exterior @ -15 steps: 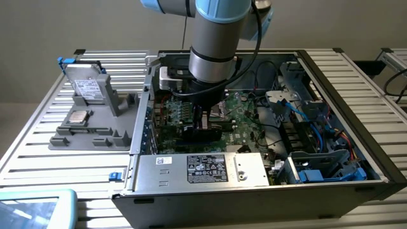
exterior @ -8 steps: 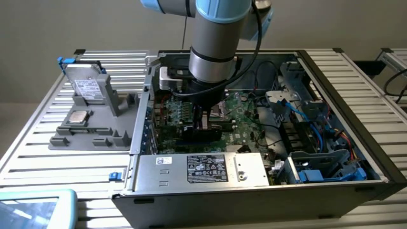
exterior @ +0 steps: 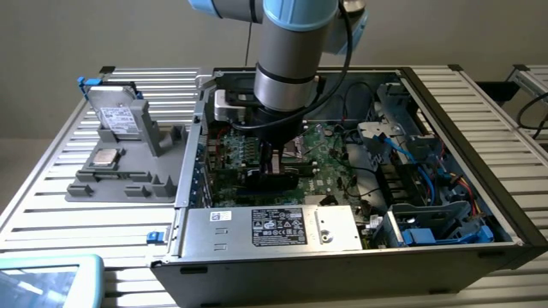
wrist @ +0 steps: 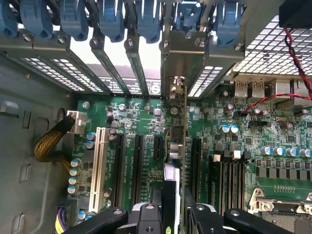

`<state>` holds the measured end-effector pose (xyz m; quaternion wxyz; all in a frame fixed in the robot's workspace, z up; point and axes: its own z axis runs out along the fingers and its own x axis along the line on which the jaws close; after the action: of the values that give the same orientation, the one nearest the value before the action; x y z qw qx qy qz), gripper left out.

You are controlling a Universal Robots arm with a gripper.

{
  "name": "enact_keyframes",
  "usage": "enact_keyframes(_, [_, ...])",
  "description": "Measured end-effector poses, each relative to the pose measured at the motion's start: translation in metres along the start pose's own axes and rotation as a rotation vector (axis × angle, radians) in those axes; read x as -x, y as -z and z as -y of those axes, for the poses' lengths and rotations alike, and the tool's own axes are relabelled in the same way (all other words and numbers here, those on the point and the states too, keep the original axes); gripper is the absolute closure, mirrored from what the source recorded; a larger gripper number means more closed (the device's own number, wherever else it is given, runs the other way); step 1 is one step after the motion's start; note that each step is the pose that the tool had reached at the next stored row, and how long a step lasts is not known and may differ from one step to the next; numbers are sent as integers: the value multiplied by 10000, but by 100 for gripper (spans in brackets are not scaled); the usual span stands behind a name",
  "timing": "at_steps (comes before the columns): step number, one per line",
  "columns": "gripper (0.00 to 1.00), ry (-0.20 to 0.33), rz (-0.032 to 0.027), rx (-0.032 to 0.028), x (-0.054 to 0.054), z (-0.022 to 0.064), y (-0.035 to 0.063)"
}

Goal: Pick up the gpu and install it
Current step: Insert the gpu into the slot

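Claw (wrist: 173,202) tips in view near the wrist view's bottom edge — gpu (wrist: 185,146) edge-on, faces hidden

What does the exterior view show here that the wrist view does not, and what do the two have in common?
Exterior view alone: the grey slatted metal table, the grey plastic parts holder with a silver labelled drive standing in it, the silver power supply box with a black label, and the robot arm reaching down into the open black computer case.

Wrist view alone: the row of blue plastic slot clips, the white expansion slot, and the braided yellow cable.

Both: the green motherboard and the black gripper, shut on the thin gpu card standing edge-on.
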<state>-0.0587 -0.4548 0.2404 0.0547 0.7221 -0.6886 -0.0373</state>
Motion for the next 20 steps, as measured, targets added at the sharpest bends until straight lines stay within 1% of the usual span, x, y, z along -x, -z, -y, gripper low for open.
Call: enact_keyframes(20, [73,6,-3,2,0,-16,-10])
